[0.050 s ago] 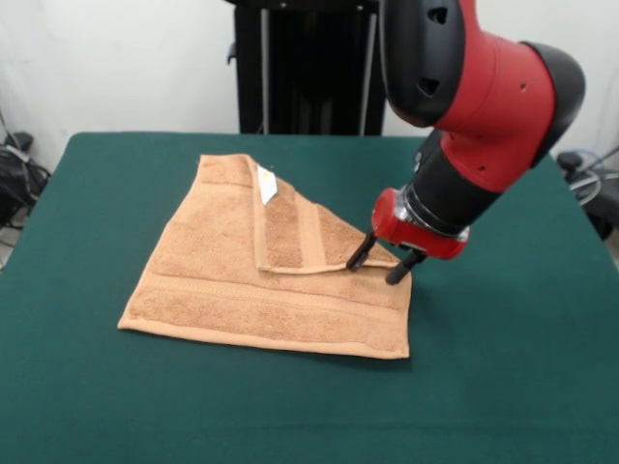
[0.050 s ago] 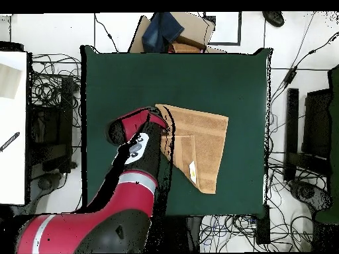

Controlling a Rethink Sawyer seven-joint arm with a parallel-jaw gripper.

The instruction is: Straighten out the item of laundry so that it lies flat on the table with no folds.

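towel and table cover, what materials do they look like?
Towel: looks like tan terry cloth, soft and matte, going by the nubby looped pile and flatter woven bands near the edges; the fibre can't be told. A small white tag sits on the folded-over flap.
Table: covered in dark green matte fabric, smooth and felt-like, no sheen. What's underneath is hidden.

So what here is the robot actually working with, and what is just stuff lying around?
Part of the job:
- the tan towel, one corner folded over, white tag showing
- the green table it lies on
- the gripper, open, at the folded flap's edge

Just lying about:
- the cardboard box with blue cloth beyond the table
- the cables on the floor
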